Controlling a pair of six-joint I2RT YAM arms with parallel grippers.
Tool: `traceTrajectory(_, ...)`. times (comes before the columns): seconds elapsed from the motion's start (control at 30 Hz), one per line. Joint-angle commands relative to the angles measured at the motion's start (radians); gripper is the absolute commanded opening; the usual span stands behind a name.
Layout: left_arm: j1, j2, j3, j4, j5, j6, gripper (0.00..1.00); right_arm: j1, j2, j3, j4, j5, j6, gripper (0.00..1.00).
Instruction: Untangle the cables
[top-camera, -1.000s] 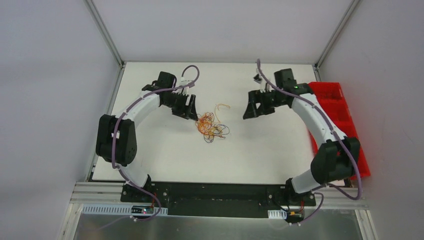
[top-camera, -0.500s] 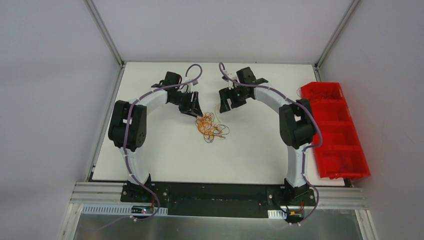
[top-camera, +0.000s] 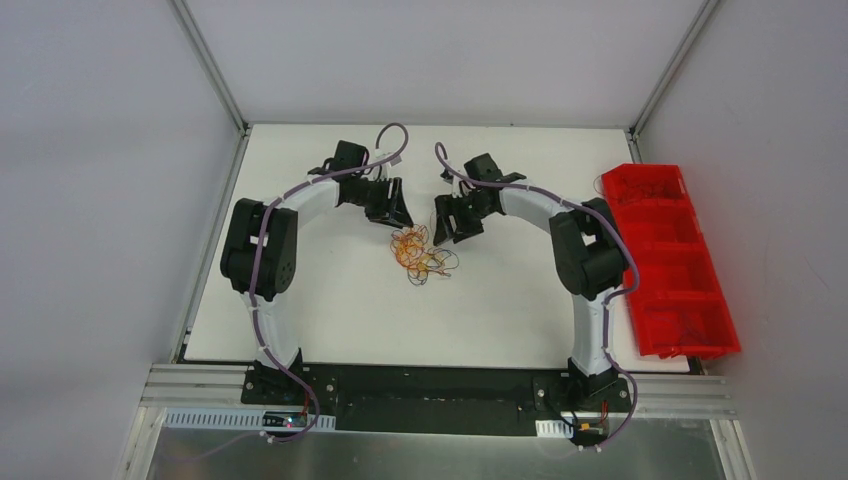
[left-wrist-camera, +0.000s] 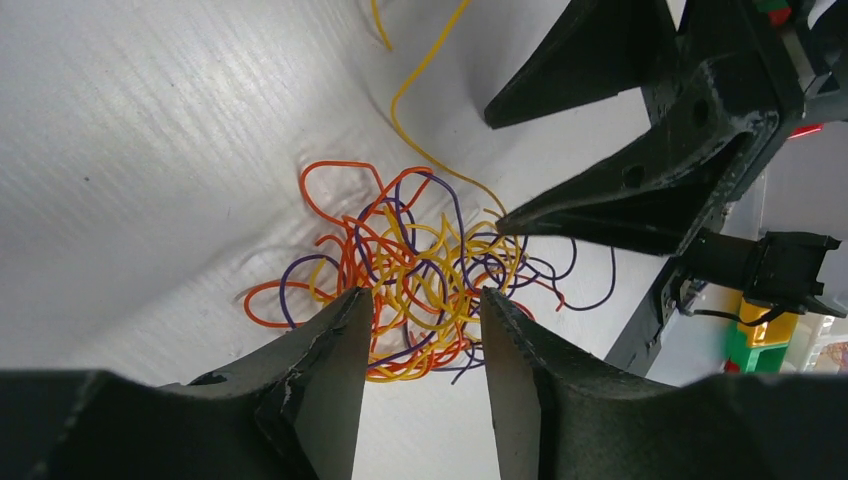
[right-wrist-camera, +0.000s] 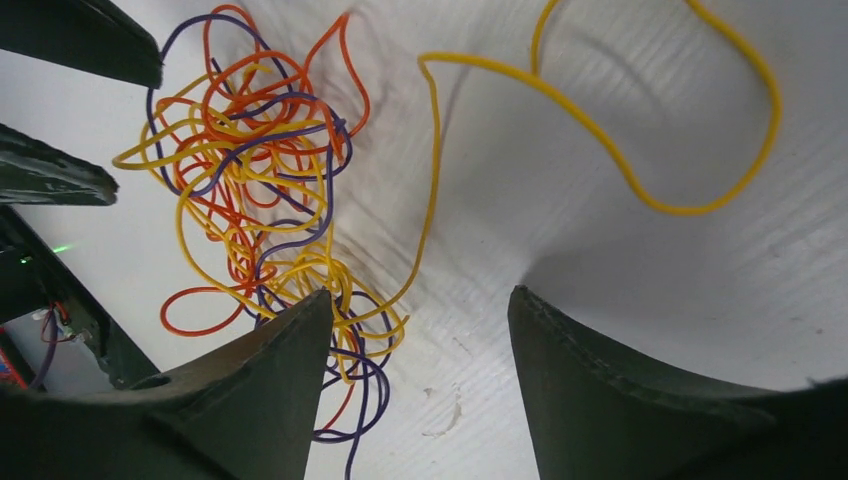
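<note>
The cables (top-camera: 420, 255) lie as one tangled ball of thin orange, yellow and purple wires on the white table (top-camera: 330, 310). The ball shows in the left wrist view (left-wrist-camera: 420, 270) and in the right wrist view (right-wrist-camera: 250, 190), where one long yellow strand (right-wrist-camera: 640, 190) runs off alone. My left gripper (top-camera: 398, 218) is open just above the ball's far left side, with nothing between its jaws (left-wrist-camera: 420, 295). My right gripper (top-camera: 446, 230) is open at the ball's far right edge, its left finger over the wires (right-wrist-camera: 418, 295).
A red divided bin (top-camera: 672, 260) stands along the table's right edge, holding a few thin wires. Grey walls close in the table at left, right and back.
Both arms swung inward toward the cable ball. The right gripper moved from far right to the ball's right edge and then lower; the left gripper edged closer. The cables have not moved.
</note>
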Motion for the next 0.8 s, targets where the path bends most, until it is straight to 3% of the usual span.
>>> traceTrajectory(0.0, -0.017, -0.007, 0.014, 0.039, 0.018, -0.005, 0.46, 0.019, -0.068, -0.033, 0.042, -0.053, 0.086, 0.69)
traceTrajectory(0.23, -0.041, 0.018, 0.022, 0.048, 0.004, -0.007, 0.36, 0.030, -0.108, -0.037, -0.024, -0.063, 0.081, 0.74)
traceTrajectory(0.53, -0.040, -0.021, -0.010, 0.050, -0.008, -0.015, 0.01, 0.041, -0.128, 0.041, -0.162, -0.054, -0.003, 0.79)
traceTrajectory(0.67, -0.040, -0.029, -0.008, 0.050, -0.027, -0.030, 0.00, 0.090, -0.125, 0.025, -0.112, -0.052, 0.013, 0.82)
traceTrajectory(0.77, -0.037, -0.038, -0.010, 0.049, -0.021, -0.061, 0.00, 0.137, -0.107, 0.007, -0.061, -0.013, 0.022, 0.79)
